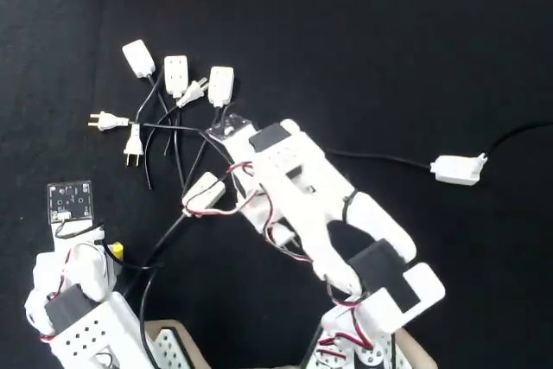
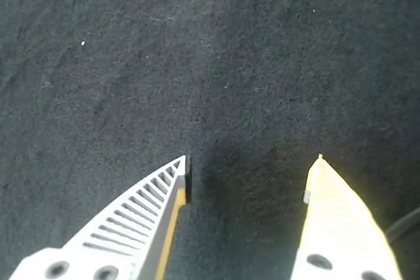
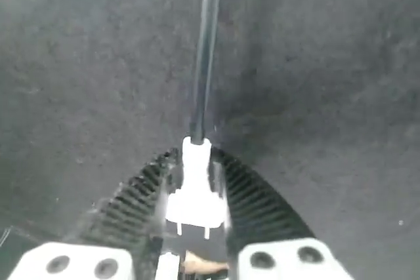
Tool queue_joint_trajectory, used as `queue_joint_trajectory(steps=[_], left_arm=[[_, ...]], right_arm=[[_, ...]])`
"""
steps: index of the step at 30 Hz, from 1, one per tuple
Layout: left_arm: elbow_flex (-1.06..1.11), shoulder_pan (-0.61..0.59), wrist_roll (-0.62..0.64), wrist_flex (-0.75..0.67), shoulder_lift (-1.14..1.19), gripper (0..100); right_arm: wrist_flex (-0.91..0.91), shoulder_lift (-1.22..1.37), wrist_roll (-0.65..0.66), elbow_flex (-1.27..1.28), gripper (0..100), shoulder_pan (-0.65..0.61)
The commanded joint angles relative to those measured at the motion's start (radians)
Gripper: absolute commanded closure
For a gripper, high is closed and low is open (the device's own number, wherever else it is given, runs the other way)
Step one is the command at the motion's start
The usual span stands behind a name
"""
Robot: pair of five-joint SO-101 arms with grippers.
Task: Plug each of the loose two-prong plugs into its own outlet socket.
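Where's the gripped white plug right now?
Right wrist view: the white plug sits clamped in the right gripper, its black cord leading away.

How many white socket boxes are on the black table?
5 socket boxes: one, a second and a third in a row far left; a fourth by the right arm; a fifth alone at right. The arm may hide more.

The high view looks down on the whole desk [image 1: 415, 58], with the arms [image 1: 328, 213] entering at six o'clock. The left wrist view looks close past its fingers [image 2: 141, 221] onto that desk. The right looks past its own fingers [image 3: 259, 204].
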Motion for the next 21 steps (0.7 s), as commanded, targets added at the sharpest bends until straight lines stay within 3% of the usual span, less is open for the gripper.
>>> queue_joint_trajectory(steps=[1, 4, 6, 16, 21], left_arm=[[-0.007, 0.012, -0.003, -0.002, -0.002, 71], [-0.007, 0.012, -0.003, -0.002, -0.002, 71], [-0.007, 0.012, -0.003, 0.0, -0.002, 71], [-0.007, 0.012, -0.003, -0.002, -0.002, 71], [-0.007, 0.012, -0.003, -0.002, -0.002, 71]], right_arm=[[-0.032, 0.045, -0.008, -0.018, 81.2, 0.015], [-0.021, 0.107, -0.006, -0.071, 67.7, 0.035], [0.006, 0.111, 0.015, -0.093, 65.5, 0.037], [0.043, 0.074, 0.118, -0.047, 85.1, 0.095], [0.043, 0.073, 0.114, -0.033, 82.8, 0.068]])
